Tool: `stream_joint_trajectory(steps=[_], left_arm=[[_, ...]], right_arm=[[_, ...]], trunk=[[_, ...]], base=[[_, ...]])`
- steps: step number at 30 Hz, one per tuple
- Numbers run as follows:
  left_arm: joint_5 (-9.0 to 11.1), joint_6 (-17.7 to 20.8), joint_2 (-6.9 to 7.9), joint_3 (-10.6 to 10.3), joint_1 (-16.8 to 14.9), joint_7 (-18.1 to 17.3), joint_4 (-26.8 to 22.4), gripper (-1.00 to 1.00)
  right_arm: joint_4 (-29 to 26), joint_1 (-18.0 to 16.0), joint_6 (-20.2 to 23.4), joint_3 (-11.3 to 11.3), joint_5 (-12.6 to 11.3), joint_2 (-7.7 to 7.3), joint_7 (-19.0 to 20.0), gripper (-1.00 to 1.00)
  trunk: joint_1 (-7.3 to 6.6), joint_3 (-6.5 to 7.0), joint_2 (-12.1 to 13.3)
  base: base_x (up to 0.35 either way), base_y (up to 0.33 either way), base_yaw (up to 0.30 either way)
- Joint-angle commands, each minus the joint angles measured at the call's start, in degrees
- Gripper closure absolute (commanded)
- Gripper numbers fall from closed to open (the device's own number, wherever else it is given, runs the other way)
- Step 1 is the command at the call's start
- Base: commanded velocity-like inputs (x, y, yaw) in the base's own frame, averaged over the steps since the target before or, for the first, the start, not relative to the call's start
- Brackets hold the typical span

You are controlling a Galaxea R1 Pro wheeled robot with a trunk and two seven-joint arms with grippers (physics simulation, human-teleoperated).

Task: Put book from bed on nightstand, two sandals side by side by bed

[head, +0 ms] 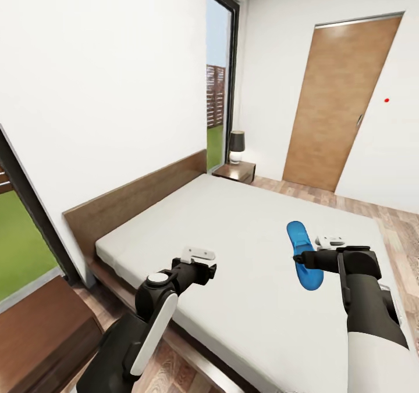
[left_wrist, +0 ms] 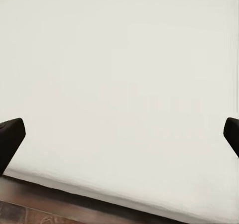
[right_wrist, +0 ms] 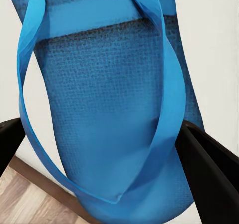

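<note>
Right gripper (head: pixel 298 258) and blue sandal (head: pixel 303 255), near edge of the bed (head: pixel 233 230). I am holding the sandal over the mattress with my right arm, close to the bed's near-right part. In the right wrist view the two dark fingers (right_wrist: pixel 211 171) are standing on either side of the sole (right_wrist: pixel 107 109), and I am reading them as clamped on the sandal, though the contact faces themselves are hidden. The sandal's long axis is running away from the gripper, roughly toward the far side of the bed, strap side facing the wrist camera.

Left gripper (head: pixel 201 260), over the bed's near-left part. I am keeping it spread wide: in the left wrist view its fingertips (left_wrist: pixel 11 137) are sitting far apart with bare mattress between them, and it is carrying nothing.

The wooden floor (head: pixel 390 221) beside the bed is lying to the right of the held sandal, so I am judging that the right arm, being nearer, must carry it off the mattress that way and set it down lengthwise along the bed frame.

Nightstand (head: pixel 235 172) with its lamp (head: pixel 236 147), beyond the bed's far corner, beside the headboard (head: pixel 134 198).
</note>
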Motion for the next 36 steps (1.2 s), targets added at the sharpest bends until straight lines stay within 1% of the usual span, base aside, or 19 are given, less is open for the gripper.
stream_joint_trajectory(steps=[1,36], left_arm=[[0.6,0.2,0.00,0.0,-0.1,0.6,-0.1,-1.00],[0.6,0.2,0.00,-0.1,-0.1,0.6,0.0,-1.00]], right_arm=[[0.0,-0.1,0.1,0.0,0.6,-0.02,0.6,1.00],[0.0,0.0,0.1,-0.1,0.5,0.00,0.6,1.00]], trunk=[[0.04,-0.05,-0.1],[0.04,2.74,-0.1]], base=[[0.000,0.000,-0.188],[0.000,0.000,-0.177]])
